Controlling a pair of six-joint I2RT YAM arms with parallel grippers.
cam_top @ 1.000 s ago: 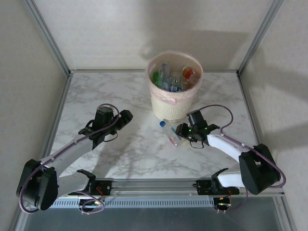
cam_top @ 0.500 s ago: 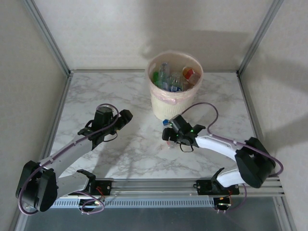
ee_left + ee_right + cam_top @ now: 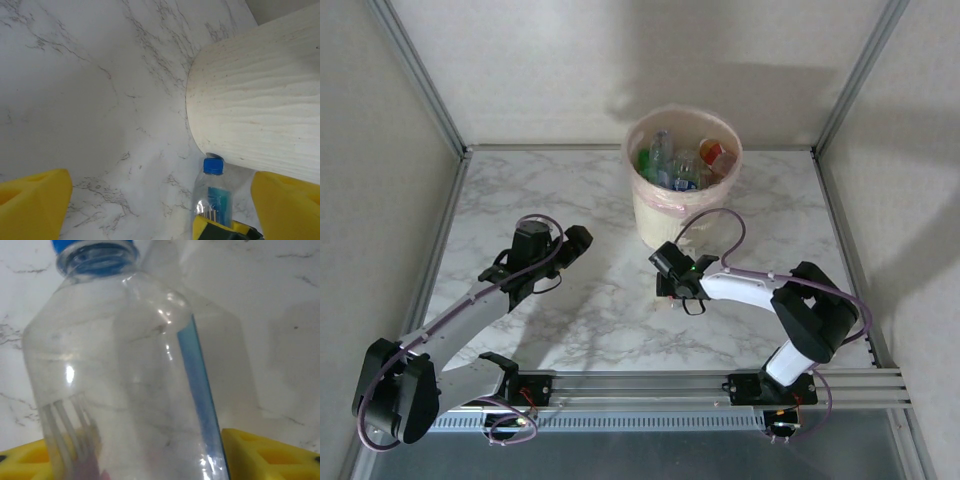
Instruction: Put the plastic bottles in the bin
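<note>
Nearly done, by the look of it: the bin at the far side of the marble table holds a heap of plastic bottles, clear and green with one orange-brown. I can find just one more outside it. That last clear bottle, blue-capped, lies on the table with its cap just beside the foot of the bin.

The right pincer is down over it, with a yellow finger on each side of the body in the right wrist view. Whether they press on it or merely straddle it I cannot tell. The left pincer hangs wide with nothing held, left of the bin.

Left to do, I judge: grasp, lift, drop over the rim.

From above, the right pincer covers almost all of that bottle. Its lower half is cut off in both wrist views, and the bottles in the heap are too jumbled to count.
</note>
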